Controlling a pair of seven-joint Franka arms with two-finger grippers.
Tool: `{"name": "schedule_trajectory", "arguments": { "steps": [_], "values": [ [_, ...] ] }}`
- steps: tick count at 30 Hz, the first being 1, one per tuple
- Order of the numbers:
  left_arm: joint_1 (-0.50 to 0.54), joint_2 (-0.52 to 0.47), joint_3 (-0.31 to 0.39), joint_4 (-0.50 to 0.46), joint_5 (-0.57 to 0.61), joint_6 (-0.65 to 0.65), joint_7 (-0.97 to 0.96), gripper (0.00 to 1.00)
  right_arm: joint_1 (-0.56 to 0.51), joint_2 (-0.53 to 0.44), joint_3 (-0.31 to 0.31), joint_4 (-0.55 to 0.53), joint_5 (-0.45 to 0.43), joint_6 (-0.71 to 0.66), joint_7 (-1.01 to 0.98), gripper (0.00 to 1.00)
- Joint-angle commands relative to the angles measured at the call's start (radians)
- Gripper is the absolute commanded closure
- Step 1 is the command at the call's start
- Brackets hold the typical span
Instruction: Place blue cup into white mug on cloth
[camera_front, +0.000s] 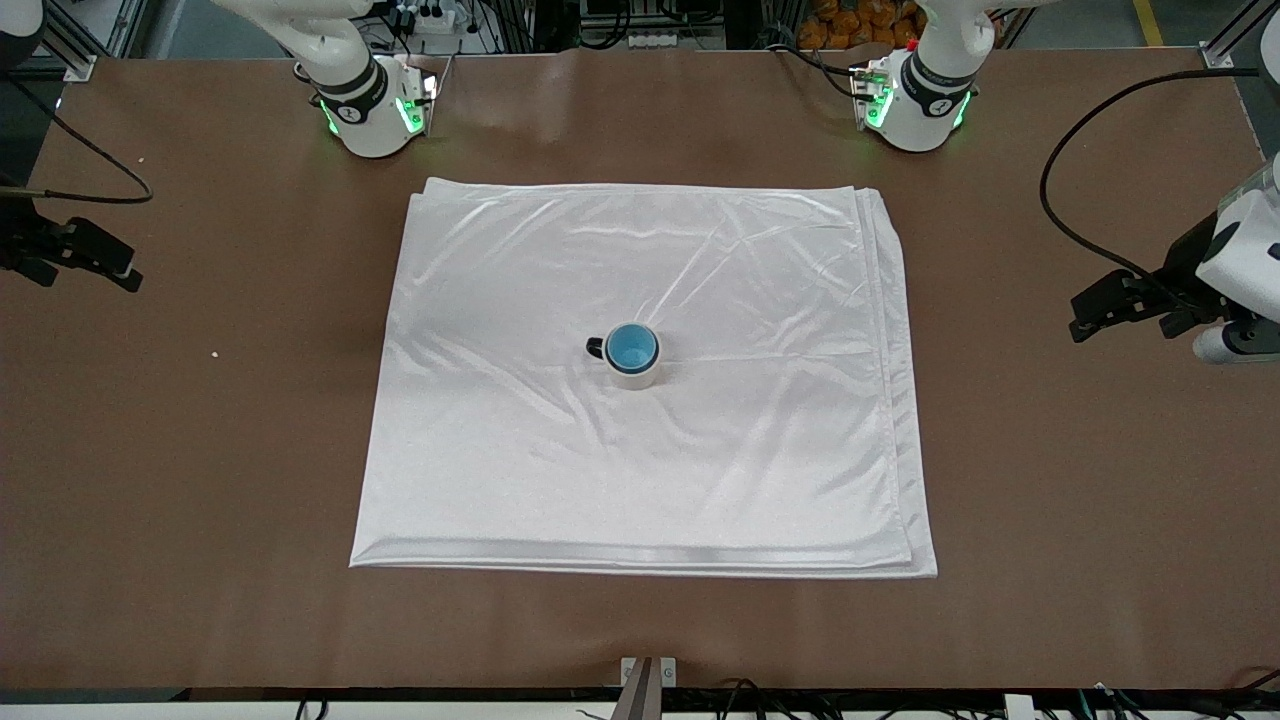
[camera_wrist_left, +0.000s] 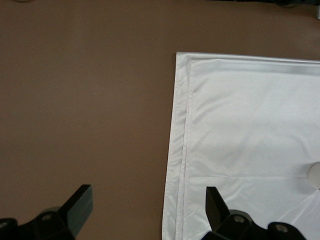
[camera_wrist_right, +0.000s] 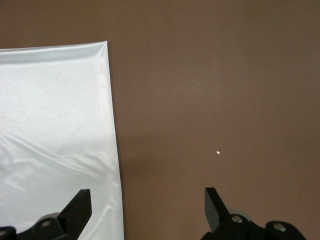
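Note:
The white mug (camera_front: 634, 372) with a small dark handle stands upright at the middle of the cloth (camera_front: 640, 450). The blue cup (camera_front: 631, 347) sits inside the mug, its blue inside showing. My left gripper (camera_front: 1080, 318) is open and empty, over the bare table off the cloth's edge at the left arm's end. In the left wrist view my left gripper (camera_wrist_left: 148, 210) is over the cloth's edge (camera_wrist_left: 240, 125), with a sliver of the mug (camera_wrist_left: 315, 175) at the frame edge. My right gripper (camera_front: 125, 270) is open and empty over bare table at the right arm's end. It also shows in the right wrist view (camera_wrist_right: 146, 210) beside the cloth (camera_wrist_right: 50, 125).
The brown table (camera_front: 1050, 500) surrounds the cloth. A small white crumb (camera_front: 214, 353) lies on the table toward the right arm's end and shows in the right wrist view (camera_wrist_right: 218, 152). A black cable (camera_front: 1060, 210) loops near the left arm's gripper.

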Motion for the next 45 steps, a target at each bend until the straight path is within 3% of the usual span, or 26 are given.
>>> {"name": "schedule_trajectory", "arguments": {
  "steps": [1,32,45],
  "values": [
    [-0.016,-0.036,0.028,-0.037,-0.018,-0.011,0.08,0.0,-0.031,-0.019,0.014,-0.021,0.006,0.016,0.002,0.0],
    [-0.006,-0.128,0.025,-0.11,-0.009,-0.025,0.124,0.0,-0.017,0.049,0.017,0.066,-0.005,0.015,0.013,0.0],
    [-0.006,-0.116,0.025,-0.089,-0.009,-0.025,0.124,0.0,-0.009,0.05,0.018,0.071,-0.007,0.015,0.031,0.0]
  ]
}}
